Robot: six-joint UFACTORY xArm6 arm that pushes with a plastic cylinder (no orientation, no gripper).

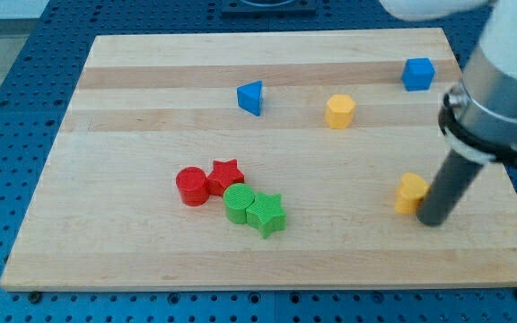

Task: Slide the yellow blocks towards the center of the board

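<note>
A yellow hexagonal block [339,111] sits in the upper right part of the wooden board [133,126]. A second yellow block [410,193], its shape unclear, lies at the lower right. My tip [434,220] rests on the board just right of this second yellow block, touching or nearly touching its right side. The dark rod rises from the tip up and to the right into the arm's pale body.
A blue triangular block [251,97] lies upper middle, a blue cube [417,74] at the upper right. A red cylinder [192,187], red star [226,174], green cylinder [238,204] and green star [267,214] cluster at lower centre-left.
</note>
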